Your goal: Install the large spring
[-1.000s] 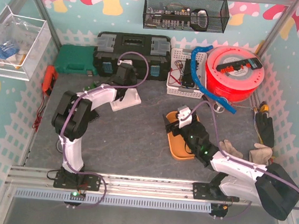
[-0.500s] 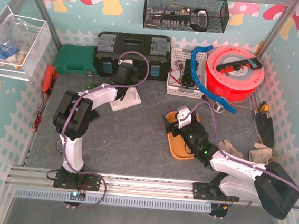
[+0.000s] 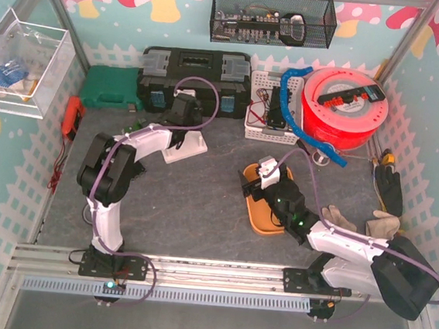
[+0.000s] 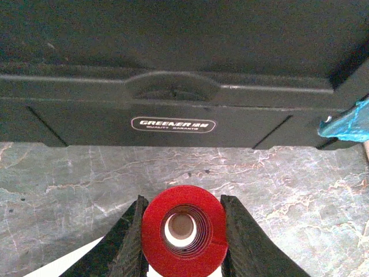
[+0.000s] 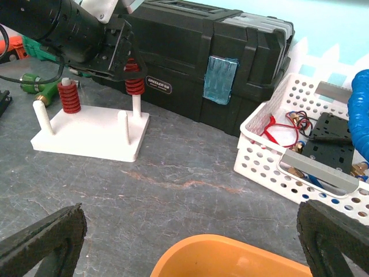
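My left gripper (image 4: 184, 231) is shut on a red spring (image 4: 153, 228), seen end-on with a white peg showing through its bore. In the right wrist view the left gripper (image 5: 124, 55) holds this spring (image 5: 134, 85) on the upper part of a peg of the white base (image 5: 86, 135), with bare peg below it. A second red spring (image 5: 69, 98) sits on another peg. In the top view the left gripper (image 3: 181, 114) is over the base (image 3: 190, 148). My right gripper (image 3: 258, 180) is open and empty above the orange tray (image 3: 265, 215).
A black toolbox (image 3: 193, 76) stands right behind the base and fills the upper half of the left wrist view (image 4: 173, 124). A white perforated basket (image 5: 300, 150) of parts stands to the right, a red spool (image 3: 342, 106) to the right of it. Gloves (image 3: 354, 220) lie at the right.
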`<control>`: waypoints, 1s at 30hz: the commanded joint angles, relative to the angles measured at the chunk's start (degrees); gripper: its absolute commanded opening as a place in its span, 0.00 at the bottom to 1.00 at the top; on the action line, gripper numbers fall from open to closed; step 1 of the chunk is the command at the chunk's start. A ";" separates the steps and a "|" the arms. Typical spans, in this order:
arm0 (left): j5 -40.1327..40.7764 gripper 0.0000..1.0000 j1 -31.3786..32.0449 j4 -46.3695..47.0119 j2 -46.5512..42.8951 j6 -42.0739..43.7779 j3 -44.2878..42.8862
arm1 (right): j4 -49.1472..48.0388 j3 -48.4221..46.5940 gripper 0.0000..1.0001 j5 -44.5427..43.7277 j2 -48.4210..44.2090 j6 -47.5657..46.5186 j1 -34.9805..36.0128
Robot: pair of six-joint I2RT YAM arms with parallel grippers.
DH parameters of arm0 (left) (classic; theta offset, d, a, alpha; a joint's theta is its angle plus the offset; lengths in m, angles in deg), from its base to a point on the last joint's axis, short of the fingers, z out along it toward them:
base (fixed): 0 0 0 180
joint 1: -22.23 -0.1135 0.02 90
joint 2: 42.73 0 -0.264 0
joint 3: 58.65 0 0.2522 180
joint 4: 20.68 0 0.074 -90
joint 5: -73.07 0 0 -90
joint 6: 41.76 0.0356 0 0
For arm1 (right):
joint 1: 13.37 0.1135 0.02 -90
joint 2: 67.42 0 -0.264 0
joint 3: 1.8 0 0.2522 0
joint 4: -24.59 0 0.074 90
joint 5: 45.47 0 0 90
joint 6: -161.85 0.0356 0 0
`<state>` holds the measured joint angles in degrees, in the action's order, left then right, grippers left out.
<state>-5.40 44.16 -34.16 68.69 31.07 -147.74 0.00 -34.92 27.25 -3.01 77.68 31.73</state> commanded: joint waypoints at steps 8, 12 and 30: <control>0.05 0.21 0.39 -0.97 0.26 0.55 -0.06 | -0.06 -1.39 0.99 -0.20 0.85 -0.51 0.34; -0.42 0.28 0.32 -0.96 1.52 0.44 -0.91 | -0.06 -1.48 0.99 -0.43 1.10 -0.62 0.34; -2.85 0.60 0.45 -1.64 -8.57 -2.12 3.63 | 9.30 -4.39 0.99 -8.97 -1.76 6.68 -0.29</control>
<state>-6.63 44.42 -35.76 67.29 30.46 -146.32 2.82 -35.75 24.34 -2.75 79.69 31.73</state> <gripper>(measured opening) 0.563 0.987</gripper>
